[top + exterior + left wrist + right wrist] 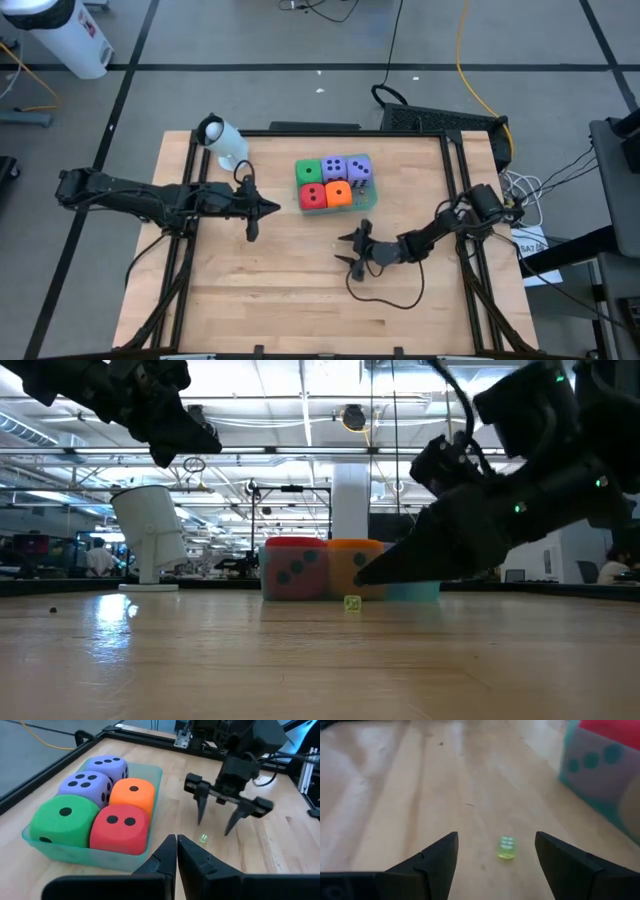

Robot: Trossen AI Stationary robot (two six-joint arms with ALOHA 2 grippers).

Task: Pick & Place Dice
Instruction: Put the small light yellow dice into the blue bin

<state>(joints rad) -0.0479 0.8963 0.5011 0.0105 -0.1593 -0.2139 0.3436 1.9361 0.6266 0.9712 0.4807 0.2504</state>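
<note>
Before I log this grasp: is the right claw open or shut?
Open: the right claw has its fingers spread apart, the tiny yellow-green die lying untouched between them.

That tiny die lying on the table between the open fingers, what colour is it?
The tiny die is a translucent yellow-green, clearest in the right wrist view.

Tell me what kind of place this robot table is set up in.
Probably a robotics lab or workshop: a wooden table in a metal frame, cables across the taped floor, and an open hall with ceiling lights and workstations behind.
</note>
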